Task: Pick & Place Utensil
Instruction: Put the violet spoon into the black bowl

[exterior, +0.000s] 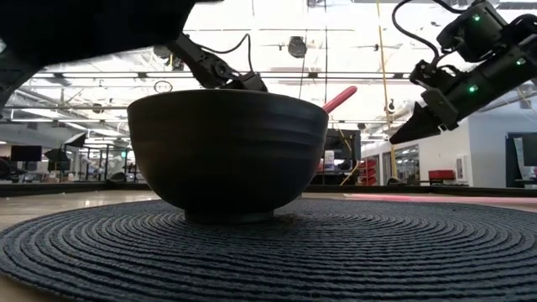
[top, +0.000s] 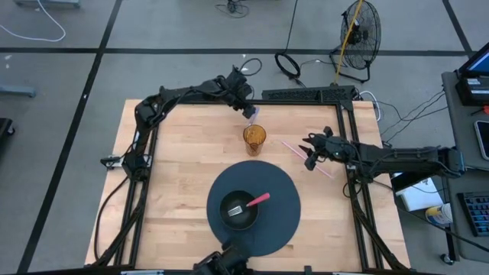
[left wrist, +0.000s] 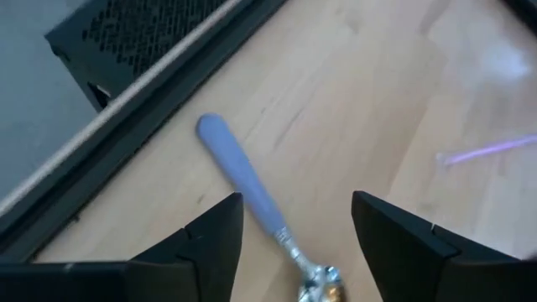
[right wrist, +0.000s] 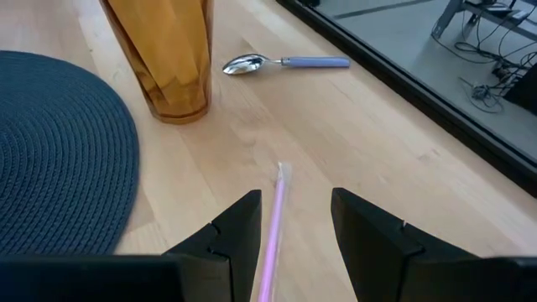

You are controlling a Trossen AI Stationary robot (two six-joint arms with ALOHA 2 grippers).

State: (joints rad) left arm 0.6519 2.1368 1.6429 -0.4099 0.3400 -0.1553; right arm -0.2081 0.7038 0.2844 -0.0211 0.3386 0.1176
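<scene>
The left gripper [left wrist: 294, 243] hangs wide above the spoon [left wrist: 252, 189] near the counter [top: 183, 153] edge; the right gripper [right wrist: 289, 226] stands partly open over a pink straw [right wrist: 273, 226]. The bowl [top: 240, 209] holds a fork [top: 250, 204]; the glass [top: 254, 139] looks empty.

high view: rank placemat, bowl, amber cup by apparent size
1. placemat, largest by far
2. bowl, sitting on it
3. amber cup, smallest, seen at a slant, so its side counts too

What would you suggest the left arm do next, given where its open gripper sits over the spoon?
Probably lower the left gripper and close it on the spoon. Its fingers stand open on either side of the blue handle, and the spoon lies flat on the table beside the amber glass, not yet gripped. The right gripper waits open over the pink straw.
</scene>
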